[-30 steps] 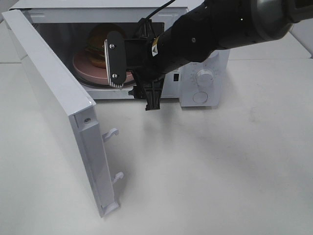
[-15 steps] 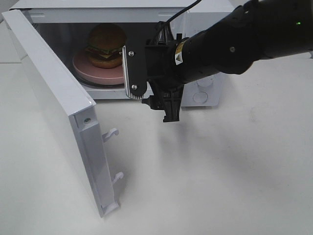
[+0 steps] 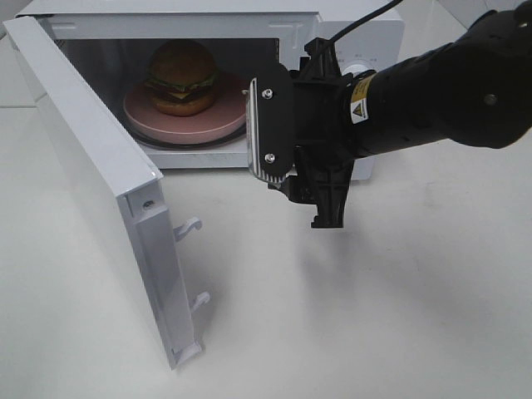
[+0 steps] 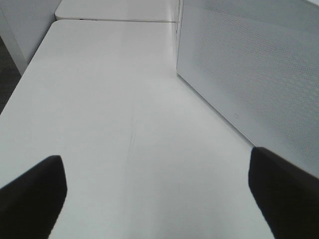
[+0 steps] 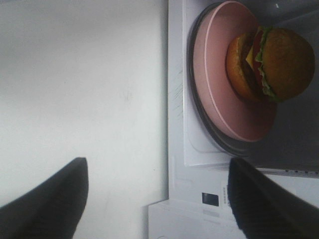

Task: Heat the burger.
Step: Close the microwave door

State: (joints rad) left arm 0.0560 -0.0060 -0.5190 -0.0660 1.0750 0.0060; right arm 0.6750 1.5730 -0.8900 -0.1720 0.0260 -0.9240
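The burger (image 3: 181,77) sits upright on a round pink plate (image 3: 145,118) inside the open microwave (image 3: 166,17). My right gripper (image 3: 299,198) hangs open and empty just outside the oven's front, to the right of the cavity and apart from the burger. The right wrist view shows the burger (image 5: 271,62) on the plate (image 5: 219,94), beyond the gripper (image 5: 157,209), whose two dark fingers stand wide apart. My left gripper (image 4: 157,199) is open over bare table beside the door's outer face (image 4: 259,64). It is outside the exterior high view.
The microwave door (image 3: 83,150) swings far out to the left, and its latch hooks (image 3: 189,226) point toward the table's middle. My right arm (image 3: 432,91) covers most of the control panel. White table (image 3: 374,316) spreads in front.
My right gripper has backed away from the oven opening, moving right and toward the table's front. The burger and plate stay put inside. The left gripper's view has no earlier frame.
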